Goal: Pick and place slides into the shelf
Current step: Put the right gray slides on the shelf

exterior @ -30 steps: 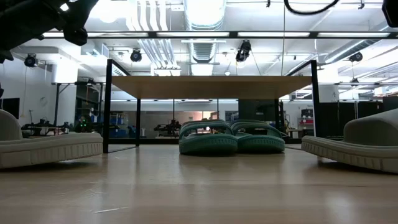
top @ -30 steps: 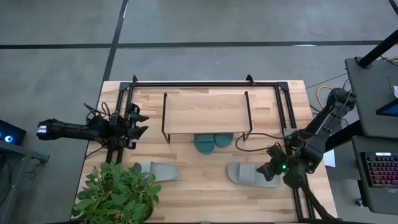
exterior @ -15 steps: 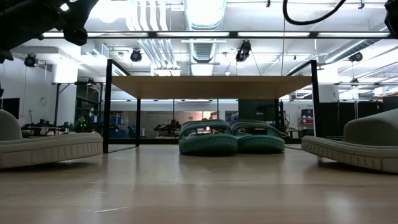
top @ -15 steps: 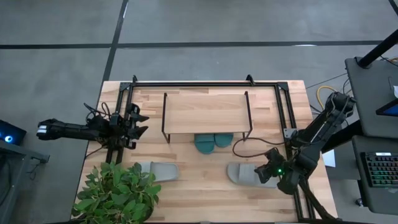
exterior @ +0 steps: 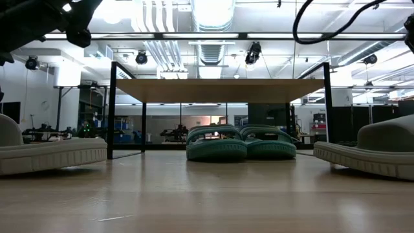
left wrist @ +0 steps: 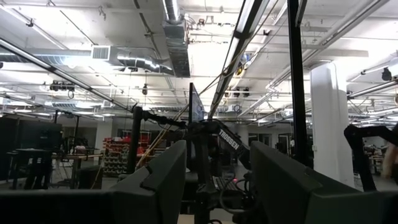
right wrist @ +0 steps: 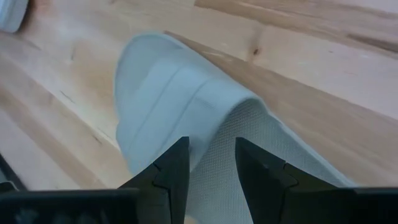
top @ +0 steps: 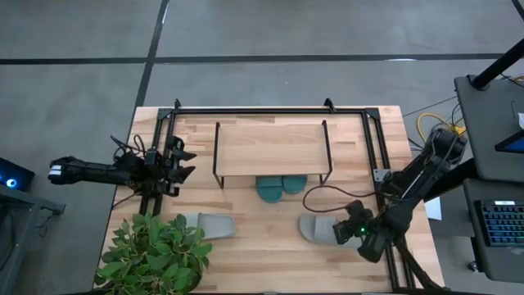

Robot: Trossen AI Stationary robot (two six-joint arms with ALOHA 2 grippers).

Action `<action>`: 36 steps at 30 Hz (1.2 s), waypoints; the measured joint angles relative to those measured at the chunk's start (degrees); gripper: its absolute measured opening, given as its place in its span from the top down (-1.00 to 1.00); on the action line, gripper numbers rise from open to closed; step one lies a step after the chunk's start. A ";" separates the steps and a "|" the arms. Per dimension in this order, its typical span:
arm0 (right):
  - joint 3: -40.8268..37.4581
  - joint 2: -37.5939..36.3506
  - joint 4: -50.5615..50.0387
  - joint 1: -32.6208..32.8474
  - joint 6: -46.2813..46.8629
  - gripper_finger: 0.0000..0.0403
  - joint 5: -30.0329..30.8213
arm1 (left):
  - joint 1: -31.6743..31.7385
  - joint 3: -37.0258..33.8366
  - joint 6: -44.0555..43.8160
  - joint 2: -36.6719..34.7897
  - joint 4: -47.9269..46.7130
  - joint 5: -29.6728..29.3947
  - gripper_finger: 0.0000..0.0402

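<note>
The right gripper [top: 350, 232] hangs over the heel end of a pale grey slide [top: 318, 229] at about five o'clock on the table [top: 270, 254]; in its wrist view the two fingers [right wrist: 171, 171] stand a narrow gap apart above the strap [right wrist: 168, 106], gripping nothing. A second grey slide [top: 208, 224] lies at about seven o'clock, just beside a leafy potted plant [top: 155, 252] at the near left corner. The two teal slides [top: 278, 188] sit side by side under the near edge of the shelf [top: 270, 144], which stands at the table's centre toward twelve. The left gripper [top: 178, 163] waits at nine o'clock over the black frame rail, fingers parted and empty. The tabletop is light butcher-block wood. Around it is grey concrete floor with dark seams; beyond, an open workshop with ceiling ducts [exterior: 210, 16] and strip lights.
</note>
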 joint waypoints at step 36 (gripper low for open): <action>-0.11 2.77 3.99 -0.90 -0.09 0.40 7.81 | -0.01 0.00 0.04 0.06 -0.07 -0.02 0.18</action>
